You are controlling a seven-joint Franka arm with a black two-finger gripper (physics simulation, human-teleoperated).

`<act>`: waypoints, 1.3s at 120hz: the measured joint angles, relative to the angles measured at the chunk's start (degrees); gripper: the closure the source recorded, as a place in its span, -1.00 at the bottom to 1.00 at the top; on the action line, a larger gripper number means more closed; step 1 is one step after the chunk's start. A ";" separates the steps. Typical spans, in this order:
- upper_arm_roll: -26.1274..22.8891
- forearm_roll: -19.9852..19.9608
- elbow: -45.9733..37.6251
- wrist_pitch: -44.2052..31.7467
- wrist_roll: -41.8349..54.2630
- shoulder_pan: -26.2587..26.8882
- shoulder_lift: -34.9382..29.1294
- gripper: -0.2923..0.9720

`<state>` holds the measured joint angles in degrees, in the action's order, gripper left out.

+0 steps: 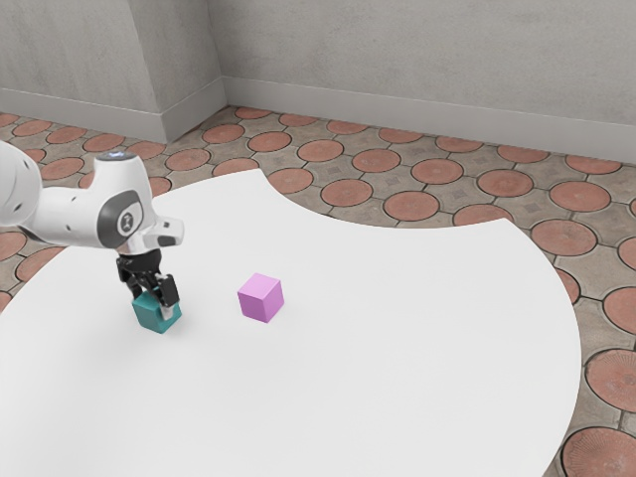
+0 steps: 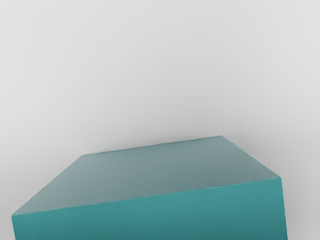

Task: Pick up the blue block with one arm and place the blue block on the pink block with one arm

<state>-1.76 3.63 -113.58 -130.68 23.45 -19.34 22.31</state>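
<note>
While the tool (image 1: 156, 298) pinches the blue block (image 1: 149, 319) from two sides, low on the white desk (image 1: 397, 388), the pink block (image 1: 260, 297) waits near but apart, toward the exterior view's right, so the carry likely heads that way.

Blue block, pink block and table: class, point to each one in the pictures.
blue block (image 1: 150, 318): exterior view, on its front side face.
pink block (image 1: 260, 298): exterior view, at its middle.
table (image 1: 397, 348): exterior view, on its bare white top.
</note>
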 joint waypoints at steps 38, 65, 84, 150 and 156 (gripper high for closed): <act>0.00 -0.12 0.02 -0.08 0.12 0.00 0.23 -0.20; -0.04 0.13 0.08 -0.16 0.01 0.26 -0.13 -0.11; -0.08 0.35 0.21 -0.19 -0.12 0.51 -0.89 -0.06; -0.11 0.76 17.31 16.03 -8.60 10.43 1.20 -0.06; 0.08 0.87 20.25 18.10 -9.68 11.97 3.00 -0.05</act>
<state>-1.68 4.49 -93.33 -112.57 13.77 -7.37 25.31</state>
